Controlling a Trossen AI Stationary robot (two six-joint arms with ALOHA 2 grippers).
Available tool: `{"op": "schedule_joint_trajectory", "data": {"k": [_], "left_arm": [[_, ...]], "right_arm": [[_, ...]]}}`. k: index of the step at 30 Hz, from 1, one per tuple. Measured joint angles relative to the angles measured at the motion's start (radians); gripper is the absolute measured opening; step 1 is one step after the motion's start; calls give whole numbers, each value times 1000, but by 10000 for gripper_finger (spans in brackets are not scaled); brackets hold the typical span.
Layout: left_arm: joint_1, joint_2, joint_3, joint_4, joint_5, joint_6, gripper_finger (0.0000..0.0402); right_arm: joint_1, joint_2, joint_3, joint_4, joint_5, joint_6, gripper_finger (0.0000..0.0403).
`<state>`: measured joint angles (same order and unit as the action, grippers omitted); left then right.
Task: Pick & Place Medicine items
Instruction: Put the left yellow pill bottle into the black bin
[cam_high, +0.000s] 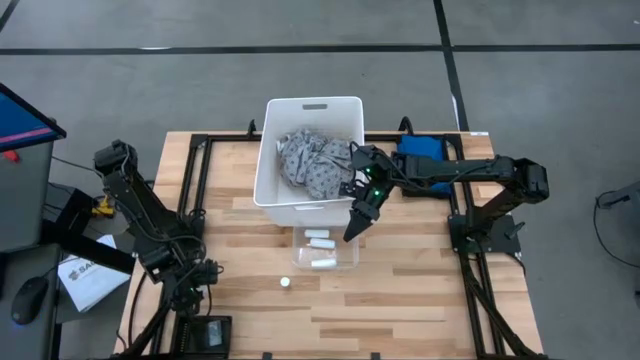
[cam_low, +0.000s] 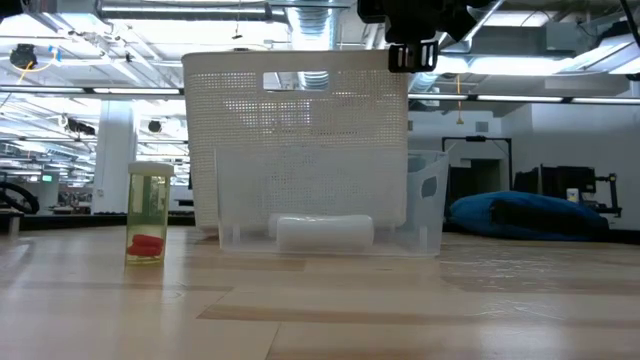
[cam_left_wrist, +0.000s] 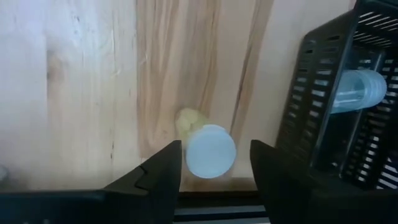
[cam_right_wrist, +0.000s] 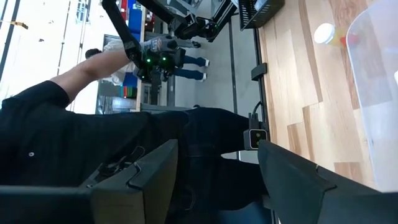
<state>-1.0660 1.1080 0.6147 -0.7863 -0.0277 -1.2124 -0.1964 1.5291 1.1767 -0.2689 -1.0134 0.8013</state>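
Observation:
A small bottle (cam_high: 285, 283) with a white cap stands upright on its base on the table, holding red pills (cam_low: 150, 213). Three white cylinders (cam_high: 318, 237) lie in a clear tub (cam_high: 352, 262) in front of the white bin (cam_high: 270, 150); one cylinder (cam_low: 323, 232) shows in the low view. My right gripper (cam_high: 352, 228) hangs open above the tub's right part, fingers slanting down, with nothing between them (cam_right_wrist: 217, 155). My left gripper (cam_high: 203, 283) is closing near the table's left near corner. In its wrist view a bottle's cap shows between the fingers.
The grey patterned cloth (cam_high: 315, 160) lies inside the white bin (cam_low: 300, 120). A blue pouch (cam_high: 420, 150) sits to the bin's right (cam_low: 530, 215), under my right arm. A person in dark clothes (cam_right_wrist: 93, 143) shows beyond the table's near edge. Bare wood lies right of the tub.

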Motion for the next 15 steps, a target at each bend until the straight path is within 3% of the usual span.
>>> {"op": "schedule_joint_trajectory", "data": {"k": [15], "left_arm": [[0,0,0,-2,-9,-53,122]], "right_arm": [[-1,0,0,0,0,0,220]]}}
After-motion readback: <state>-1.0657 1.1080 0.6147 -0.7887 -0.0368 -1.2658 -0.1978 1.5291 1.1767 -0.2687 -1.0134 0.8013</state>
